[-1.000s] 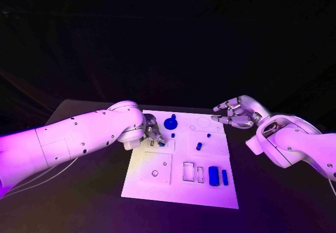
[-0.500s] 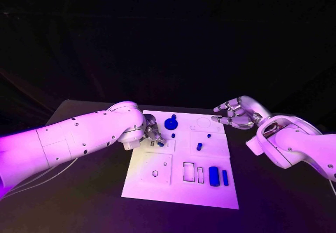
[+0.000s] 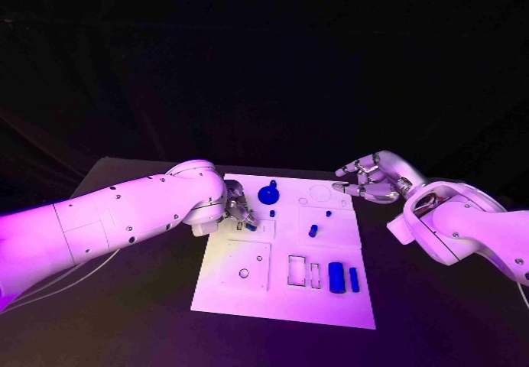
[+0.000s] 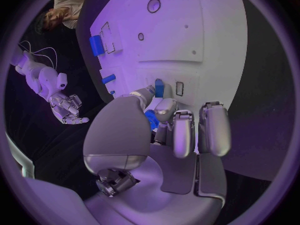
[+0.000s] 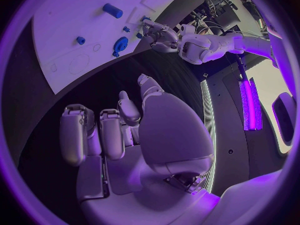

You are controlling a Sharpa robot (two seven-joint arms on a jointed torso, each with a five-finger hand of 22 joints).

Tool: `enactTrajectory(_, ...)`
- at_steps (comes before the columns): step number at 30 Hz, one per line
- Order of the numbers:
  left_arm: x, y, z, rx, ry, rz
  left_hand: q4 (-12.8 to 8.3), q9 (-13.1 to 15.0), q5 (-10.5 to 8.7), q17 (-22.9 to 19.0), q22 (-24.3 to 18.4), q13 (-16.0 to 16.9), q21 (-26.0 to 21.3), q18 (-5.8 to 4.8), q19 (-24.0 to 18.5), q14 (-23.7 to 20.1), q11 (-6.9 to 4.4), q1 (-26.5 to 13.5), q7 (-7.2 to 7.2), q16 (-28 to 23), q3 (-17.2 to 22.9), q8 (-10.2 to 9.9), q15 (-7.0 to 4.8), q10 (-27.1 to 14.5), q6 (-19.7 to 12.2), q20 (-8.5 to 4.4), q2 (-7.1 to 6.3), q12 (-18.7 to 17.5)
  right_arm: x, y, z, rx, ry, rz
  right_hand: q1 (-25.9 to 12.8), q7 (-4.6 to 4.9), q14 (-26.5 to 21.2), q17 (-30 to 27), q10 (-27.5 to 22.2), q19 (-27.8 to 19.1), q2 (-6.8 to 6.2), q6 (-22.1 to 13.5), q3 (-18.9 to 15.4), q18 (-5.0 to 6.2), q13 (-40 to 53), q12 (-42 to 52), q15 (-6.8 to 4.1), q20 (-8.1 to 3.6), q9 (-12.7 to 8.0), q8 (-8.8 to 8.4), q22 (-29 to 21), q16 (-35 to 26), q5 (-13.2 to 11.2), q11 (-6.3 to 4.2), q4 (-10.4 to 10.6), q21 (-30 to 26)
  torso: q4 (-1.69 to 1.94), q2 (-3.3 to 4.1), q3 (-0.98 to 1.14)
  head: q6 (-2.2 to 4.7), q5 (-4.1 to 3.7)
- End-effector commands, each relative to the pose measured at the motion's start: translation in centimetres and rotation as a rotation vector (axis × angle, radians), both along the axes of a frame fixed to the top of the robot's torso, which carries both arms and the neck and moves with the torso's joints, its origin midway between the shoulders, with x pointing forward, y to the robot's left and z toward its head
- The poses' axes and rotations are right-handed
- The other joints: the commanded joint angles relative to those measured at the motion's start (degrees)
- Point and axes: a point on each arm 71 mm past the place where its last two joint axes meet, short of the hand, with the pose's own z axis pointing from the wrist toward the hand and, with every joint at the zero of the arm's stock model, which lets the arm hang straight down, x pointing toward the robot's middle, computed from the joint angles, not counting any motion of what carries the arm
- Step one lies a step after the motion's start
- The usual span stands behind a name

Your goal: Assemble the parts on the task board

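The left hand (image 3: 238,211) sits low over the left edge of the white task board (image 3: 236,294), fingers curled in, and the left wrist view shows a small blue part (image 4: 150,120) pinched between its fingertips (image 4: 165,109) — that one is held. Just ahead of those fingers, another small blue peg (image 4: 159,88) stands on the board behind a plate with a little rectangular slot (image 4: 179,88), so it is tight in there. Over on the other side, the right hand (image 3: 369,180) hangs off the board's far right corner, above the black table (image 3: 121,306), fingers half curled and apart with nothing in them; there is bare board between it and the nearest pieces. The round blue knob (image 3: 269,193) stands near the board's far edge, close to the left hand and well apart from the right. Mid-board, a short blue cylinder (image 3: 313,230) lies by itself with open white around it. Along the near right edge, a wide blue block (image 3: 336,277) and a slim blue bar (image 3: 354,279) lie side by side next to two rectangular recesses (image 3: 297,270). The near left quarter of the board carries only a plate with two round holes, with plenty of room there.
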Motion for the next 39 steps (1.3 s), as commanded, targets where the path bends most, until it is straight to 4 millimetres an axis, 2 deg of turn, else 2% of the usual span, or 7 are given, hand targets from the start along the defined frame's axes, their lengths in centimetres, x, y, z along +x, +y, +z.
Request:
enactTrajectory(1,-0.20,-0.13,-0.12,0.024,0.017,-0.019,-1.0,3.4,0.19,9.3,0.1,-0.1,0.4,-0.51,0.4,4.4,-0.11,-0.2,-0.95,-0.3,1.4,0.3,-0.41,0.4,1.5,-0.24,0.30,0.0,-0.03,0.13,-0.07,-0.012,0.002,0.013,-0.3,-0.10,3.0,2.8,-0.1,-0.3,0.42,0.2,-0.1,0.31,0.0,-0.1,-0.36,-0.10,0.1,0.34,7.3,-0.2,0.4,-0.08,0.1,-0.2,0.00,0.03,-0.03,-0.04,-0.01)
enactTrajectory(5,-0.26,-0.25,-0.13,0.026,0.020,-0.026,-1.0,3.5,0.19,9.3,0.1,-0.1,0.4,-0.51,0.4,4.4,-0.13,-0.4,-0.97,-0.3,1.4,0.4,-0.43,0.4,1.5,-0.25,0.18,0.0,-0.02,0.15,-0.08,-0.012,0.002,0.013,-0.4,-0.11,3.0,2.8,-0.1,-0.3,0.41,0.2,-0.1,0.31,0.0,-0.1,-0.36,-0.10,0.1,0.38,7.3,-0.3,0.4,-0.09,0.2,-0.2,-0.02,0.01,-0.01,-0.09,0.02)
enactTrajectory(11,-0.30,-0.43,-0.14,0.026,0.023,-0.029,-1.0,3.7,0.17,9.4,0.3,-0.1,0.5,-0.54,0.4,4.4,-0.21,-1.9,-1.06,-0.3,1.3,0.6,-0.51,0.6,1.8,-0.33,-0.73,0.0,-0.02,0.19,-0.10,-0.012,0.003,0.014,-0.4,-0.11,3.0,2.8,-0.1,-0.3,0.41,0.2,-0.1,0.31,0.0,-0.1,-0.36,-0.10,0.1,0.38,7.3,-0.3,0.4,-0.09,0.2,-0.2,0.00,0.03,0.01,-0.09,0.06)
enactTrajectory(17,-0.30,-0.60,-0.18,0.027,0.024,-0.030,-0.3,3.9,0.16,9.4,0.4,-0.2,0.5,-0.57,0.5,4.4,-0.21,-4.0,-1.08,-0.3,0.4,0.8,-0.51,0.8,2.3,-0.37,-1.14,0.0,-0.03,0.22,-0.10,-0.012,0.003,0.015,-0.4,-0.11,3.0,2.8,-0.1,-0.3,0.41,0.2,-0.1,0.31,0.0,-0.1,-0.36,-0.10,0.1,0.38,7.3,-0.3,0.4,-0.09,0.2,-0.2,0.00,0.01,0.05,-0.06,0.20)
enactTrajectory(28,-0.16,-0.77,-0.22,0.039,0.018,-0.026,-0.2,4.0,0.16,9.4,0.5,0.1,0.6,-0.58,0.5,4.4,-0.24,-4.5,-1.12,-0.3,0.2,0.8,-0.54,1.0,2.4,-0.38,-1.13,0.2,-0.06,0.26,-0.11,-0.012,0.006,0.016,-0.4,-0.11,3.0,2.8,-0.1,-0.3,0.41,0.2,-0.1,0.31,0.0,-0.1,-0.36,-0.10,0.1,0.38,7.3,-0.3,0.4,-0.09,0.2,-0.2,-0.11,0.00,0.07,0.04,0.27)
enactTrajectory(39,-0.14,-0.61,-0.25,0.062,0.018,-0.029,-0.2,4.1,0.16,9.4,0.9,0.6,0.8,-0.67,0.7,4.4,-0.34,-4.8,-1.26,-0.3,-0.1,1.0,-0.59,1.4,2.7,-0.39,-1.04,0.7,-0.05,0.16,-0.13,-0.014,0.009,0.013,-0.5,-0.13,3.0,2.8,-0.1,-0.4,0.42,0.3,-0.2,0.33,-0.1,-0.2,-0.37,-0.10,0.1,0.43,7.3,-0.3,0.4,-0.10,0.3,-0.3,0.00,0.02,0.01,-0.12,0.15)
